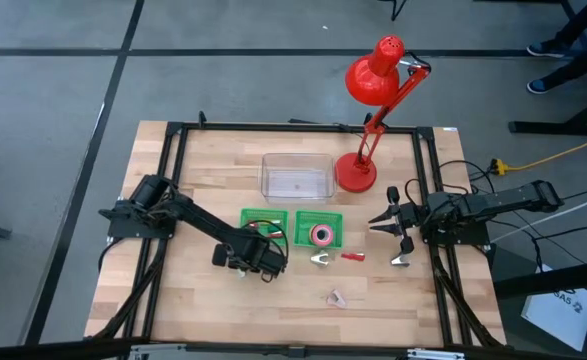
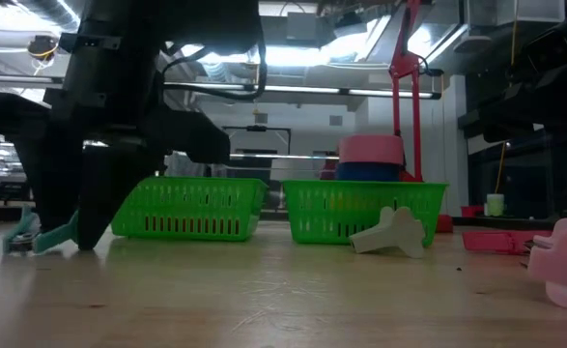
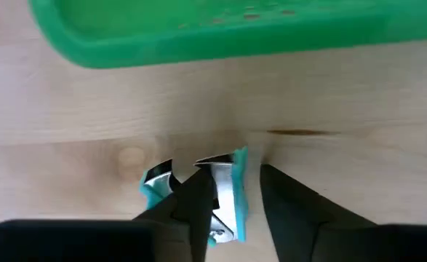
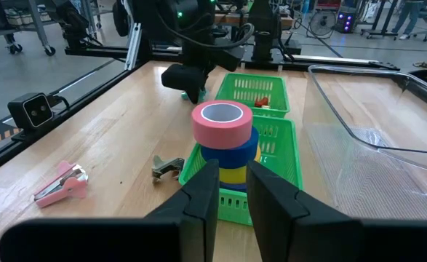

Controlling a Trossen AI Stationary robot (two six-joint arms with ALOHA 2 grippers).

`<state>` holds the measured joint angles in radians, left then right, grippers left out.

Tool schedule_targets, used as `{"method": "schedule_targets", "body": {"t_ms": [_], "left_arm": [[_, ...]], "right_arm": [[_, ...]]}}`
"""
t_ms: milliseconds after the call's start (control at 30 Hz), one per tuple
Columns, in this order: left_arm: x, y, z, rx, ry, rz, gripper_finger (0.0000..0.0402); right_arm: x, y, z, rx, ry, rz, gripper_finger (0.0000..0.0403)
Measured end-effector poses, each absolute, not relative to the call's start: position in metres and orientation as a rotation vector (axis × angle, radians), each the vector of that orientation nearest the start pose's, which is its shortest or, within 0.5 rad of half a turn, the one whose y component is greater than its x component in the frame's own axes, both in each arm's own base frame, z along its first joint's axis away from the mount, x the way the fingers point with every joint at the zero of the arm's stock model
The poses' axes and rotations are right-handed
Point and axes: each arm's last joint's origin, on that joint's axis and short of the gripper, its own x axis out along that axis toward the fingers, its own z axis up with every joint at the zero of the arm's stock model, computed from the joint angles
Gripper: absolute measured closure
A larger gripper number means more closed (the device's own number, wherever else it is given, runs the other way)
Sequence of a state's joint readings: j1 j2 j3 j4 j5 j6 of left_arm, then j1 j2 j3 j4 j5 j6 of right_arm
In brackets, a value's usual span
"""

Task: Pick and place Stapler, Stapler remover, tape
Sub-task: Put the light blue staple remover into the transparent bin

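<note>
your left claw (image 3: 236, 207) is reaching down onto the wooden worktop (image 3: 344, 167).
its fingers are closing around a teal-and-metal staple remover (image 3: 224, 191).

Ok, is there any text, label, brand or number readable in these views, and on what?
White sheet off the table's right side: dark print, too blurred to read.
Tape rolls, green baskets, red lamp: no lettering visible.

Bright, even overhead light; ceiling lights (image 2: 293, 53) glare in the low view, foreground blurred.
</note>
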<state>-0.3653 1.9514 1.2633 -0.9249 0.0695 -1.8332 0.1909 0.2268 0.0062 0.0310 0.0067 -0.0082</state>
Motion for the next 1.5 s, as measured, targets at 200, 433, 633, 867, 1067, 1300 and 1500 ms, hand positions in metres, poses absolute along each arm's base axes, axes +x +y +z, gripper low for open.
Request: {"method": "schedule_targets", "body": {"t_ms": [200,433,633,867,1067,1300,1500], "left_arm": [[0.319,-0.123,0.146,-1.129,1.294,1.138,0.0359],[0.318,-0.123,0.15,-1.118,1.295,1.115,0.0347],[0.319,-0.123,0.15,-1.093,1.314,1.079,0.0265],[0.32,-0.125,0.15,-1.103,1.341,1.039,0.0226],[0.32,-0.127,0.153,-1.126,1.362,1.015,0.0234],[0.318,-0.126,0.162,-1.118,1.322,1.018,0.0247],[0.316,-0.127,0.163,-1.126,1.355,1.015,0.0257]], "right_arm": [[0.108,0.021,0.15,-0.027,0.188,0.184,0.0331],[0.108,0.021,0.149,-0.027,0.189,0.184,0.0331],[0.108,0.021,0.149,-0.027,0.189,0.184,0.0331],[0.108,0.021,0.15,-0.027,0.188,0.184,0.0331],[0.108,0.021,0.15,-0.027,0.189,0.184,0.0331],[0.108,0.021,0.149,-0.027,0.188,0.184,0.0331],[0.108,0.021,0.149,-0.027,0.189,0.184,0.0331]]}}
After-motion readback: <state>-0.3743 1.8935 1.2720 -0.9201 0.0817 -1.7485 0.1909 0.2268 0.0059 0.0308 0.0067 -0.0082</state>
